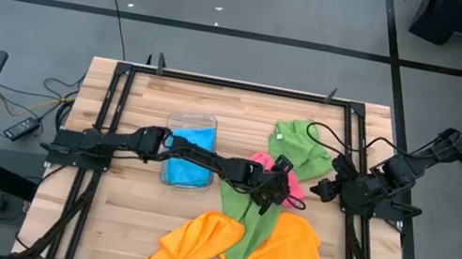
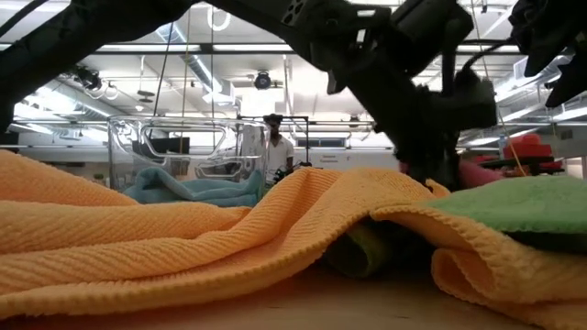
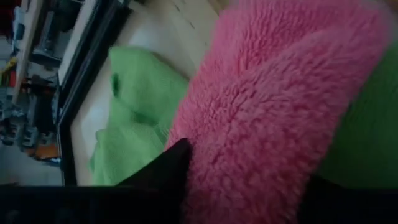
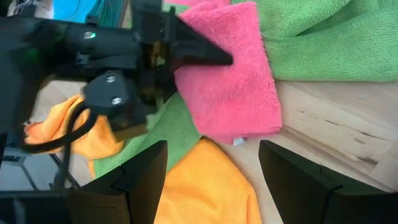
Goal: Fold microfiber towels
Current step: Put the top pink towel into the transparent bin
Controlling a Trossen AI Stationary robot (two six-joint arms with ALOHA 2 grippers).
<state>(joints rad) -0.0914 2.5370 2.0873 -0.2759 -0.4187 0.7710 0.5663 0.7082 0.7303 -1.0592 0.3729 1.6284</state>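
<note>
Left gripper at mid-worktop, over the pink towel: jaws half-closed straddling its edge, firm hold not confirmable. Towel's long axis runs away from the left jaws toward the right gripper, which waits just beside, jaws wide, empty.

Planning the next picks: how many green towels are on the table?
2. One green towel lies toward the table's far right; another runs under the pink towel, between the orange ones. More may be hidden.
</note>
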